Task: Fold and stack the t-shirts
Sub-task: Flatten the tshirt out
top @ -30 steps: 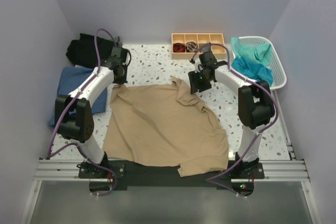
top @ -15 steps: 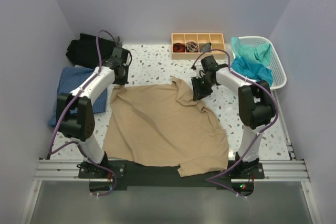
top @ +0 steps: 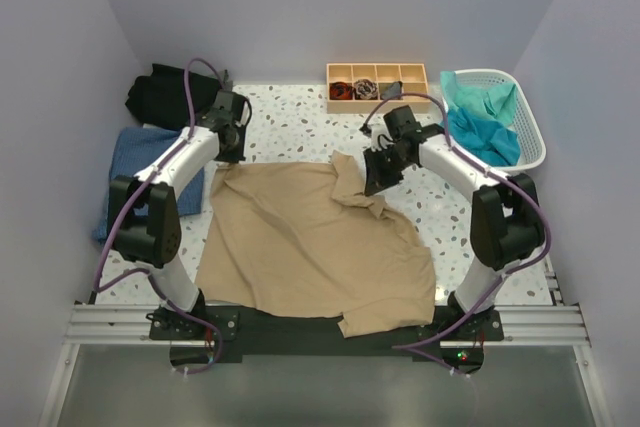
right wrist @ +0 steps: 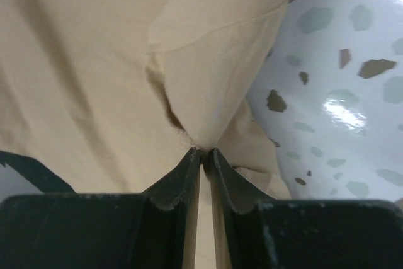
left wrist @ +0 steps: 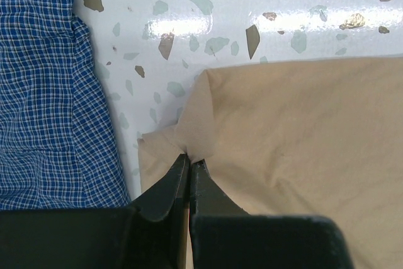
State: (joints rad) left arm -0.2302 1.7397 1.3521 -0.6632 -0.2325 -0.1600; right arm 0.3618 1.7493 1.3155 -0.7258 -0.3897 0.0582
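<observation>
Both jaws clamped tight: left gripper (left wrist: 190, 160) pinches the far-left corner of the tan shirt (top: 310, 247), right gripper (right wrist: 204, 151) nips its far-right bunch; it sprawls from table (top: 300, 122) centre to near edge.

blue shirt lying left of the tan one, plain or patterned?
Patterned: the blue shirt is a fine blue-and-white check. Left wrist view shows it best.

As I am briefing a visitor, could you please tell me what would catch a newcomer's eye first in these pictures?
The large tan t-shirt spread across the middle of the table, with the left claw and the right claw each pinching its far edge. Next, teal shirts heaped in the white basket at the far right.
</observation>
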